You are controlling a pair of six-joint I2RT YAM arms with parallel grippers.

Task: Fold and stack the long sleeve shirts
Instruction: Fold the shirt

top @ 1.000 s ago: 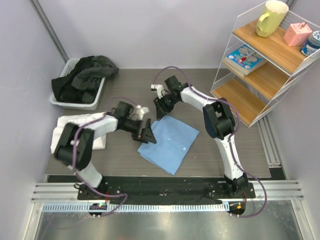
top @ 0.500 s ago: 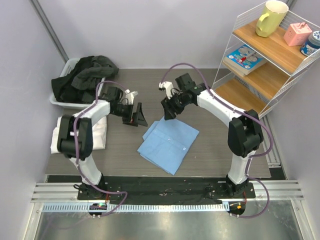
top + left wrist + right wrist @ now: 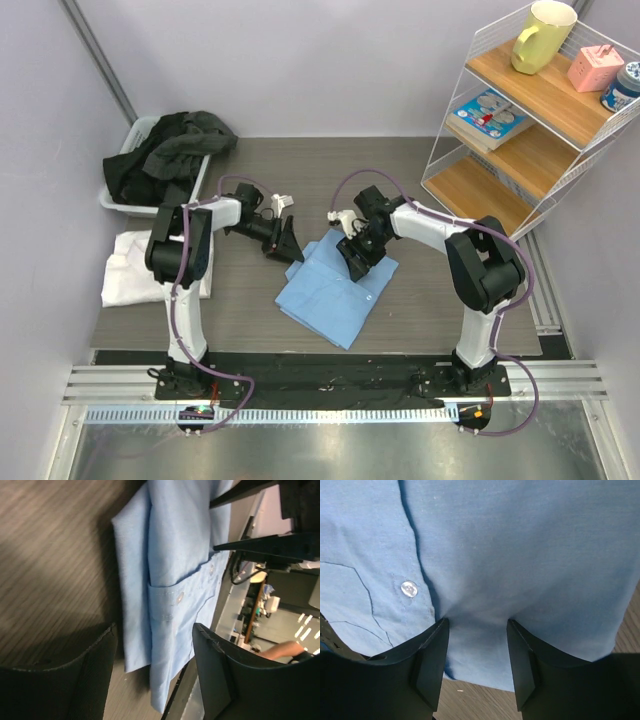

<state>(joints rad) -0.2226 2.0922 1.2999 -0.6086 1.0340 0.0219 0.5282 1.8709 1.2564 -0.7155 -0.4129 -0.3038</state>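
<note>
Shirts: two on the desk (image 3: 240, 310). The blue shirt (image 3: 335, 290) lies folded at the centre and the white shirt (image 3: 130, 275) lies at the left, well apart from it.
Right side: the right fingers (image 3: 427, 665) are apart, with their tips pressed onto the blue shirt's far part and the cloth puckered between them.
Left side: the left fingers (image 3: 225, 680) are apart with nothing between them, just beside the blue shirt's far left corner.
Risk, slide: a sideways drag under that pressure would likely shift the top layer and open the fold.
Risk, pinch: closing here may catch only the top layer, so a lift would unfold the shirt.
Risk, bump: both sets of fingers work near the same far edge and could knock each other.
Count: desk one; shelf (image 3: 480, 195) one; arms (image 3: 480, 270) two; bin (image 3: 135, 205) one; shirts two; mug (image 3: 543, 35) one.
</note>
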